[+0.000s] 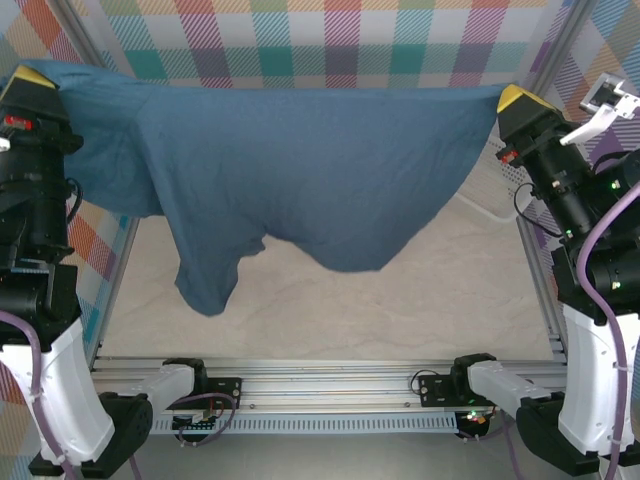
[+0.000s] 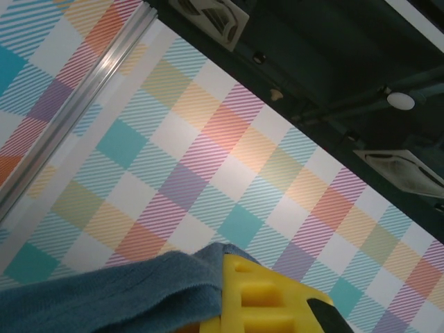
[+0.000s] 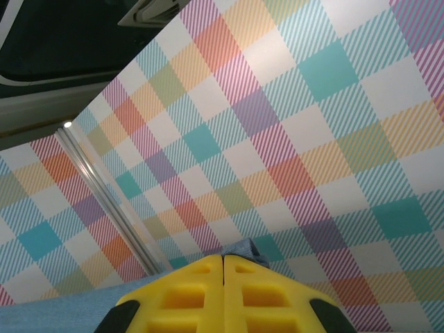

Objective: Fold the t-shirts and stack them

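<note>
I judge the step in hand to be laying the t-shirt [image 1: 320, 170] out flat on the table [image 1: 430, 300] before any fold, since it hangs in the air between my two claws; my left claw [image 1: 38, 82] is clamped on one end of its upper edge and my right claw [image 1: 515, 98] on the other. To do this well I should lower both claws together and level, with the same span between them, so the upper edge is taut and the cloth does not bunch; the lowest cloth should touch the table first, and then I should draw the rest down over it smoothly. The risk I see is the hanging flap [image 1: 205, 280], which droops lowest, below my left claw and inward of it, and could tuck under the body as it lands; the upper edge runs nearly straight between my claws, so little more stretch is needed. From my left claw the shirt runs across to my right claw, with all of its body beneath and between them and the table well below. On my left wrist the blue cloth [image 2: 118, 295] lies bunched against the side of my yellow finger [image 2: 270, 298]. On my right wrist the fingers [image 3: 194, 291] are pressed together with a tuft of cloth [image 3: 243, 248] poking out just past their tips.
</note>
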`<move>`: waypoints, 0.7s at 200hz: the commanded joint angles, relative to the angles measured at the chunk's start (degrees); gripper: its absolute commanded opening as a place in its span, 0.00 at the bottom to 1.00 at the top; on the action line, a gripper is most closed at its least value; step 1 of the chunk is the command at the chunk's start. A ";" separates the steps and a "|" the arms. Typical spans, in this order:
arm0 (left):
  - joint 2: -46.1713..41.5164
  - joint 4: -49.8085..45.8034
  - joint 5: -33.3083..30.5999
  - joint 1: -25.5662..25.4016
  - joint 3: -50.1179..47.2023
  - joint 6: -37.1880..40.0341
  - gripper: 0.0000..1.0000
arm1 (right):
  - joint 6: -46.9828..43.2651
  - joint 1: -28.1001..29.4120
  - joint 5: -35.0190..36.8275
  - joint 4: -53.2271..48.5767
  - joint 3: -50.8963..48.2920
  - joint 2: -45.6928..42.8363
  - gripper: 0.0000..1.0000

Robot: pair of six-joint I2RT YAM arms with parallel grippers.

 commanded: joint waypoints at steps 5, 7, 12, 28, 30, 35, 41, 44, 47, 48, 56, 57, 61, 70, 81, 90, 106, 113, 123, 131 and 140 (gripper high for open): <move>11.90 2.65 -0.94 0.81 4.47 3.72 0.00 | 2.45 -0.37 1.19 1.23 1.85 7.73 0.00; 12.75 2.61 -0.71 0.83 5.01 3.78 0.00 | 2.65 -0.38 1.07 1.19 1.92 8.42 0.00; 15.85 2.39 0.02 0.84 6.36 4.07 0.00 | 3.37 -0.37 0.89 1.03 2.10 10.18 0.00; 25.08 2.39 1.73 0.76 10.29 4.74 0.00 | 5.58 -0.39 0.11 1.23 2.69 16.27 0.00; 26.35 2.35 1.87 0.75 10.88 4.81 0.00 | 5.71 -0.38 0.01 1.13 2.85 17.03 0.00; 29.61 1.98 2.24 0.82 12.60 5.17 0.00 | 6.02 -0.18 -0.10 0.89 3.47 19.50 0.00; 33.67 1.36 2.82 0.82 14.92 5.48 0.00 | 6.80 -0.19 -0.23 0.22 4.31 22.56 0.00; 35.79 0.95 3.18 0.81 16.49 5.57 0.00 | 7.13 -0.20 -0.34 -0.21 4.91 24.17 0.00; 38.01 0.55 3.58 0.71 17.98 5.86 0.00 | 7.50 -0.20 -0.60 -0.63 5.68 26.05 0.00; 38.75 0.39 3.71 0.77 18.50 5.92 0.00 | 7.60 -0.20 -0.66 -0.88 5.92 26.65 0.00; 44.91 -1.35 4.87 0.70 23.15 6.58 0.00 | 8.22 -0.18 -1.60 -2.60 8.50 31.93 0.00; 45.72 -1.66 4.97 0.77 23.72 6.59 0.00 | 8.27 -0.15 -1.69 -2.96 8.95 32.58 0.00; 48.87 -2.47 5.40 0.82 26.16 6.59 0.00 | 8.78 -0.12 -2.13 -4.56 10.71 35.46 0.00; 56.17 -4.55 6.67 0.81 31.67 7.14 0.00 | 9.56 0.01 -3.45 -7.24 14.94 42.02 0.00; 64.58 -6.30 7.94 0.84 37.51 7.01 0.07 | 9.99 0.12 -5.50 -9.66 19.79 50.48 0.01; 71.20 -7.78 9.24 1.01 41.82 5.87 0.38 | 9.92 0.15 -6.06 -13.86 25.49 57.36 0.21; 78.53 -12.56 9.95 0.85 47.94 4.25 0.91 | 7.19 0.30 -5.51 -21.89 35.90 67.17 0.41; 78.95 -15.16 9.13 0.50 48.67 4.38 0.97 | 5.89 0.57 -4.46 -24.84 38.91 69.61 0.45; 77.66 -18.87 6.86 -0.46 47.86 5.46 0.99 | 4.26 1.04 -3.91 -26.46 39.53 70.09 0.48; 75.93 -22.57 4.32 -1.18 46.58 5.97 0.99 | 3.22 1.64 -3.27 -26.35 37.04 68.63 0.50; 72.82 -26.64 1.63 -1.88 43.64 5.36 0.99 | 2.26 2.46 -2.59 -23.90 30.86 64.88 0.51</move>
